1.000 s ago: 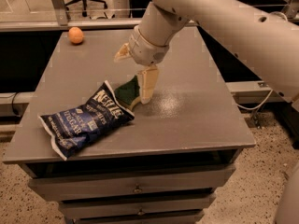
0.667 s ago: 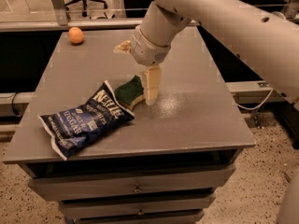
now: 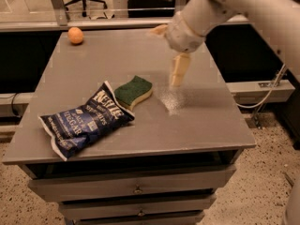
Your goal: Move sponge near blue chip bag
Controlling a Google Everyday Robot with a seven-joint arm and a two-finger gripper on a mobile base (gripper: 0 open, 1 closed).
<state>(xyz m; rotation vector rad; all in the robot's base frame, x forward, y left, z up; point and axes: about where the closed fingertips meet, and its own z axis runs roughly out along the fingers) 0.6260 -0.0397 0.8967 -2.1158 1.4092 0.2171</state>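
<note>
The sponge (image 3: 134, 91) lay green side up on the bench (image 3: 206, 116), touching a corner of the blue chip bag (image 3: 86, 121), which was marked "Kettle"; the smaller print perhaps said "vinegar". The end effector (image 3: 165, 56) hung to the sponge's right, fingers spread, holding nothing.

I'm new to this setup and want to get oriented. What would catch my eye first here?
The blue chip bag lies crumpled at the grey table's front left, with the green sponge right at its upper corner. The gripper hangs above the table to the sponge's right, jaws apart and empty; an orange fruit sits at the far left corner.
</note>
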